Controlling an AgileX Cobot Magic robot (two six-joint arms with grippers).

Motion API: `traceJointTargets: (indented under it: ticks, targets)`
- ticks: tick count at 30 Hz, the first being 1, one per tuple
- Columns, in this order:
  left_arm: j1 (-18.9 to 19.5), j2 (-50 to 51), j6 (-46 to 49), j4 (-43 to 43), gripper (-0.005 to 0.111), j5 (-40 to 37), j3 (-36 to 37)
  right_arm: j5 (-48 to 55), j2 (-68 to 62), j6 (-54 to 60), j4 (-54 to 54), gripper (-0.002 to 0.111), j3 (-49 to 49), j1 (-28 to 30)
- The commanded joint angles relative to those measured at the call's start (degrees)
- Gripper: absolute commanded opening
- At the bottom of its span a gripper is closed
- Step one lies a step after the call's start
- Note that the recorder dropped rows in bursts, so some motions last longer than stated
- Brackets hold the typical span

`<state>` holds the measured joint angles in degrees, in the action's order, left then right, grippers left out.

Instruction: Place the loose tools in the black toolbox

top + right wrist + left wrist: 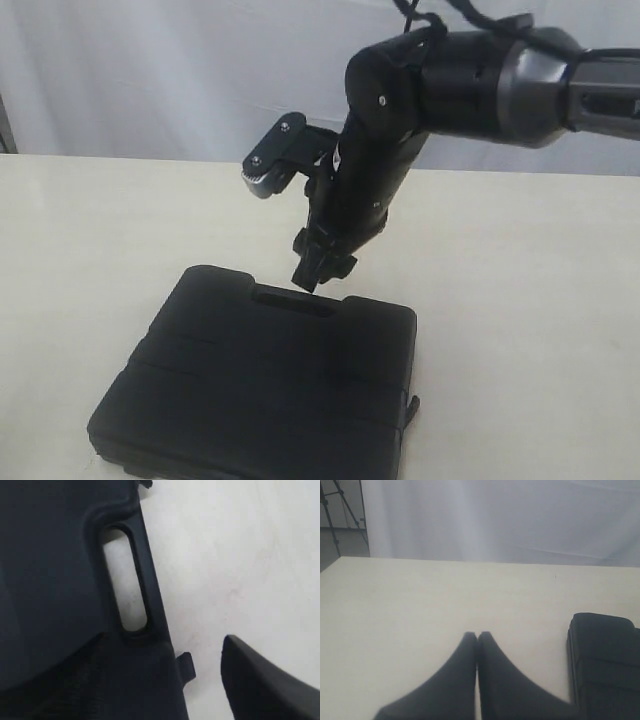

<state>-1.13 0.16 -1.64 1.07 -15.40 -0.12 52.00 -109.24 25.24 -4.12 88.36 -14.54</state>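
L claw (477, 636) pinched shut, empty, high over pale tabletop (420, 605), w/ a corner of the black toolbox (605, 650) nearby. Toolbox lies closed & flat on tabletop, handle cutout (290, 300) along its far edge in ext. view. R claw (318, 272) hangs just above that cutout, jaws spread, holding nothing. One finger (265, 685) sits off the case edge, over bare tabletop.

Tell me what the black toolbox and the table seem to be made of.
Black toolbox: probably moulded plastic, matte; its rounded ribs and edges suggest it. Table: smooth, pale cream top, perhaps laminate; the look leaves it open.
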Motion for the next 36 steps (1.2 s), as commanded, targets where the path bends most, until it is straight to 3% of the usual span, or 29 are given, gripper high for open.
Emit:
traceJointTargets:
  ticks: [1,5,8,15,17,18,19,21,26,36]
  targets:
    - [-0.1,-0.2,-0.1,0.1,0.0,0.0,0.1,6.0,6.3,-2.7,2.1,0.057,0.3,-0.4]
    - [-0.1,-0.2,-0.1,0.1,0.0,0.0,0.1,18.0,14.9,-8.5,7.0,0.057,-0.5,-0.4]
    - [-0.1,-0.2,-0.1,0.1,0.0,0.0,0.1,18.0,24.7,-13.9,15.1,0.057,-7.3,-0.4]
    - [-0.1,-0.2,-0.1,0.1,0.0,0.0,0.1,16.2,41.9,-12.7,30.1,0.057,-24.0,-0.4]
    - [-0.1,-0.2,-0.1,0.1,0.0,0.0,0.1,2.9,47.2,-9.3,33.0,0.043,-29.2,-0.4]
    - [-0.1,-0.2,-0.1,0.1,0.0,0.0,0.1,-3.1,48.8,-8.9,33.2,0.028,-31.2,-0.4]
    - [-0.1,-0.2,-0.1,0.1,0.0,0.0,0.1,-6.8,50.0,-8.9,33.2,0.013,-32.3,-0.4]
    - [-0.1,-0.2,-0.1,0.1,0.0,0.0,0.1,-6.5,51.1,-9.4,33.2,0.0,-32.8,-0.4]
    - [-0.1,-0.2,-0.1,0.1,0.0,0.0,0.1,-4.5,53.1,-9.4,33.2,0.0,-32.8,-0.4]
    - [-0.1,-0.2,-0.1,0.1,0.0,0.0,0.1,-10.2,53.6,-9.4,26.9,0.0,-32.8,-0.4]
